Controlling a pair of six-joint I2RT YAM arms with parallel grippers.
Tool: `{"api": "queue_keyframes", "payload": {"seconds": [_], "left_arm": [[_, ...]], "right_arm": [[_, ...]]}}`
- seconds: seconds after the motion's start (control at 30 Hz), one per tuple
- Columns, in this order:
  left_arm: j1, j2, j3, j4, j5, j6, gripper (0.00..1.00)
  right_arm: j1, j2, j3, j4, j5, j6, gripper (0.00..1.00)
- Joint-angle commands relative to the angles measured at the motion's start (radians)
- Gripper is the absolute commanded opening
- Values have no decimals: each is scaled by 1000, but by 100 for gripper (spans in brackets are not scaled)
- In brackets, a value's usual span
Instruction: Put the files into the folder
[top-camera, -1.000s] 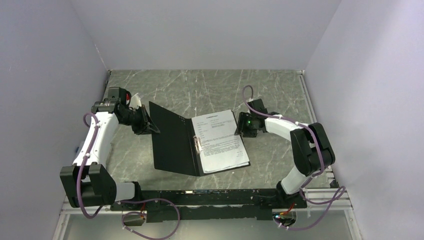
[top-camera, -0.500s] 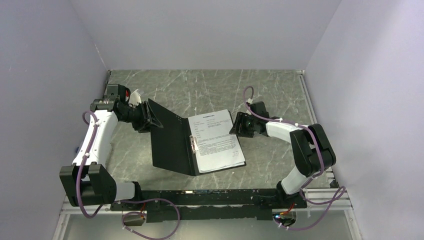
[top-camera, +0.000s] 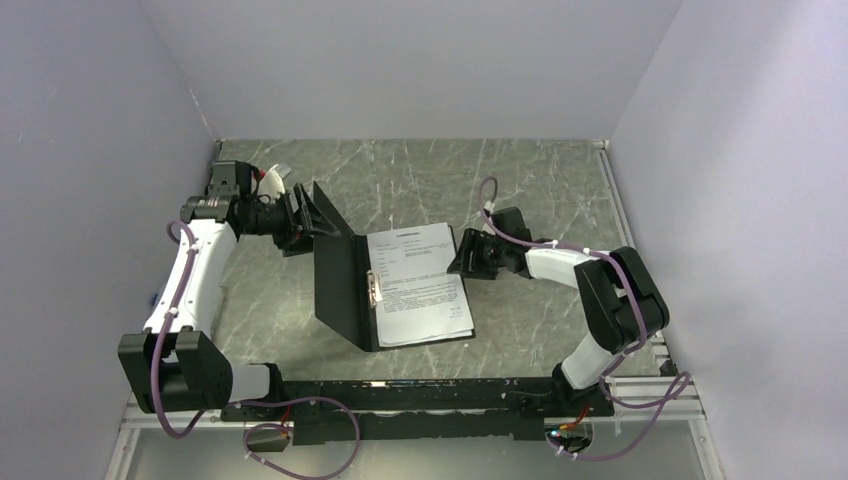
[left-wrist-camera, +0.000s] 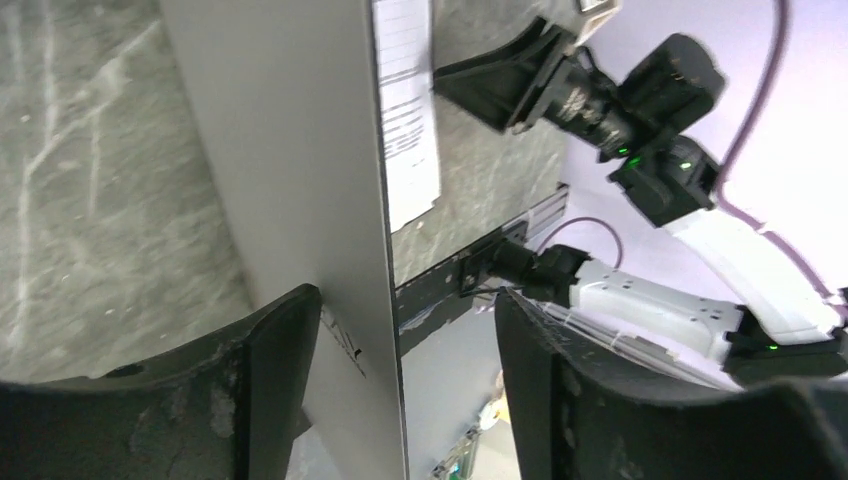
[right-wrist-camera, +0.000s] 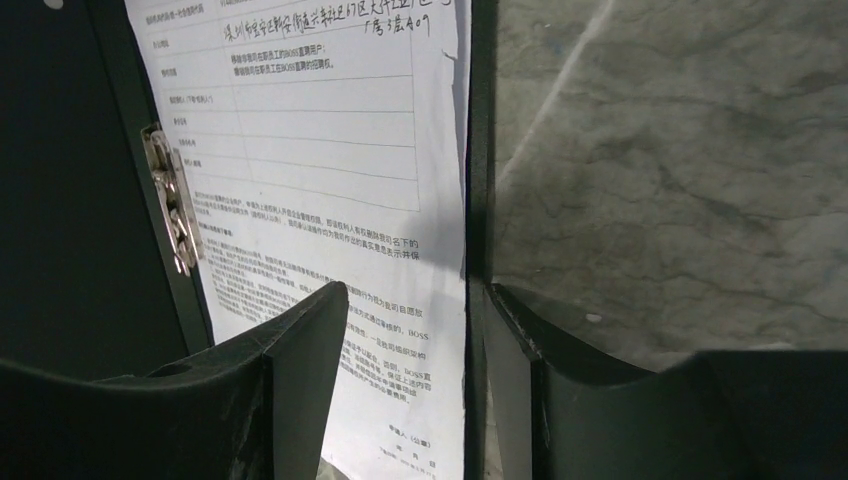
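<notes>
- Your left claw (top-camera: 303, 216) is at the far left corner of the folder (top-camera: 340, 290) with its jaws apart. It is not clamped on anything.
- In the left wrist view you see the raised cover (left-wrist-camera: 290, 150) standing between the fingers (left-wrist-camera: 275, 380). It is close against the left finger and well clear of the other.
- That cover tilts up off the table (top-camera: 420, 175), with its silver-grey side facing left and its black inside facing the files (top-camera: 415, 285).
- Your right claw (right-wrist-camera: 415, 300) is open too, low at the middle of the folder's right edge.
- One of its fingers hangs over the files and the other over bare table, and the folder's right edge runs between them. You cannot tell whether either finger touches the paper.
- The files lie flat, print up, on the folder's right half, which rests on the table.
- The metal clip (right-wrist-camera: 170, 200) sits at their left edge, by the spine. Whether it pins them is unclear.
- The folder lies mid-table between the two arms, with its spine running roughly near to far.
</notes>
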Motion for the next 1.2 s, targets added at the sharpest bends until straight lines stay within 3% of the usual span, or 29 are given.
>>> {"api": "queue_keyframes", "payload": {"seconds": [0.0,0.17,0.73,1.17], "left_arm": [[-17,-49,12,147,117,-85,74],[-40,-60,-19,265,157,-159,93],[-283,5,-182,655,120,-389,93],[-473,175,-306,884,5,-464,93]], "right_arm": [[34,43,-38,-68,6,10,57],[60,47,-31,-60,4,25,58],[119,26,-79,31,-4,111,60],[109,-134,-116,-79,116,120,61]]}}
